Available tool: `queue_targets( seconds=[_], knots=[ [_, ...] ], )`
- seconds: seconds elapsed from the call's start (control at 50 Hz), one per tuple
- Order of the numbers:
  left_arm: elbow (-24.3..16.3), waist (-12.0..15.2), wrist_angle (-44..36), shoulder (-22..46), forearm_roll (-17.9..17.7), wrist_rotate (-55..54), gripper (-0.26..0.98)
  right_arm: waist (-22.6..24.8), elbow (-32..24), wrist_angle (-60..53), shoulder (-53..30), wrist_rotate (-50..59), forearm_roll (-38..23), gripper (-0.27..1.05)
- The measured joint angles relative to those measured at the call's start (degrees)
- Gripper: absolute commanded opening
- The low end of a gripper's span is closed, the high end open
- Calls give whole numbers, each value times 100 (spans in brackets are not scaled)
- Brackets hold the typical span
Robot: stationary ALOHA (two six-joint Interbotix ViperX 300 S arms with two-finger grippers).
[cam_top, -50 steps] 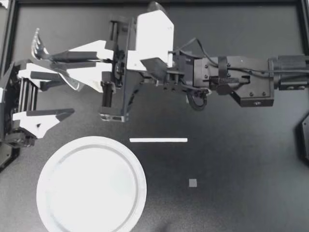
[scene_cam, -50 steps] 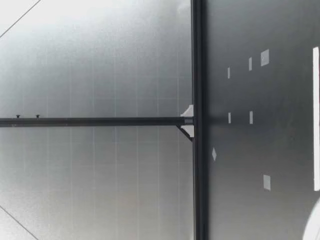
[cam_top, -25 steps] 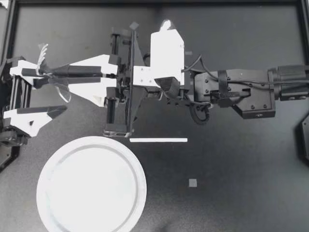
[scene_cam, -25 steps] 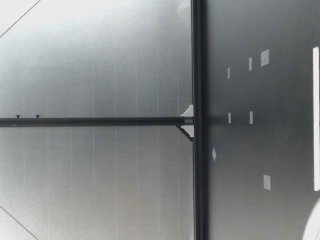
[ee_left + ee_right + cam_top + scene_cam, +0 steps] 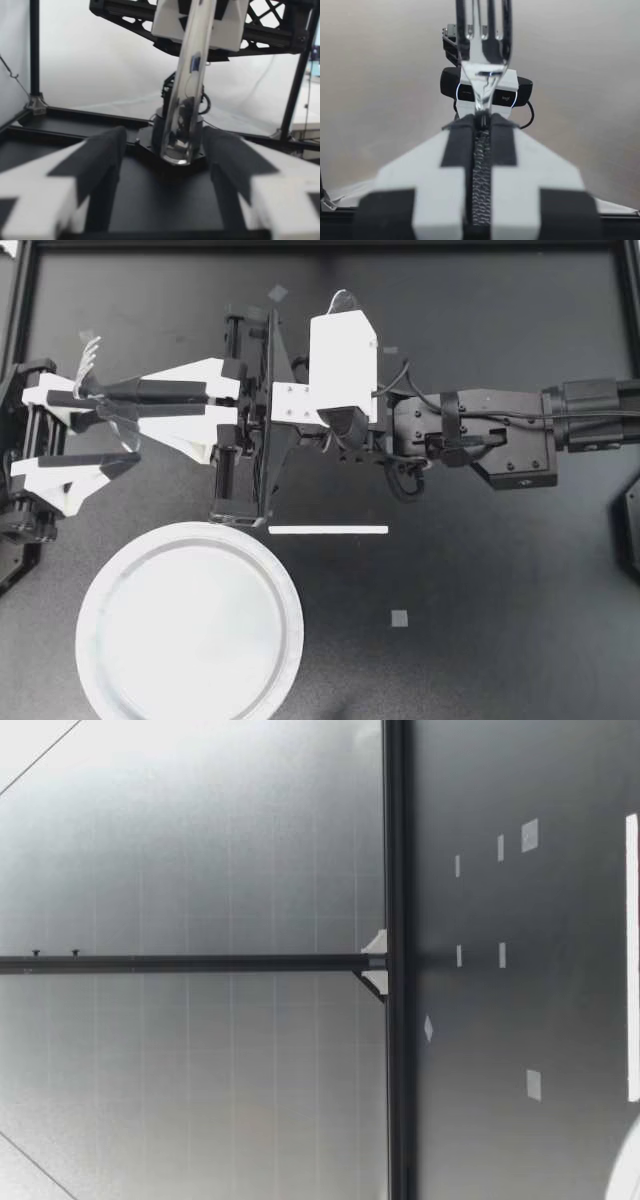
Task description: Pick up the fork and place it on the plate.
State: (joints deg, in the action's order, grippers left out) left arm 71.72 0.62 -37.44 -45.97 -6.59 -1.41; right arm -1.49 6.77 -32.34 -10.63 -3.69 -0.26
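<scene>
Above the robot's left side of the table, the right gripper is clamped fully closed on a glossy, silver metal fork, gripping it at the neck just below the tines. The ribbed black pads on its white moulded fingers meet on the fork with no visible gap.

The left gripper stands wide open. The fork's smooth, round-ended handle hangs between its black-faced fingers, clear of both.

Status: pickup is complete and the fork is aloft; placement is outstanding. The round white plate, shallow with a raised rim, lies bare on the matt black table, well apart from the fork.

Remaining, by my estimate: hand over or carry the fork above the plate, lower it, and release.
</scene>
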Motion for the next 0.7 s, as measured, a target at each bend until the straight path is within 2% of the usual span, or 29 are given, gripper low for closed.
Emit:
queue_targets(
  seconds=[0.24,0.32,0.52,0.62,0.7],
  knots=[
    [9,0,97,-18,193,9,7,-9,0,9,-79,53,0,6],
    [18,9,97,-26,220,9,3,-9,0,18,-105,149,9,6],
    [44,35,158,-35,264,-26,3,-132,-44,448,-141,571,88,10],
    [44,35,237,-44,264,-44,3,-158,-62,598,-149,589,88,30],
    [35,35,290,-88,272,-88,3,-167,-53,686,-158,563,70,59]
  ],
)
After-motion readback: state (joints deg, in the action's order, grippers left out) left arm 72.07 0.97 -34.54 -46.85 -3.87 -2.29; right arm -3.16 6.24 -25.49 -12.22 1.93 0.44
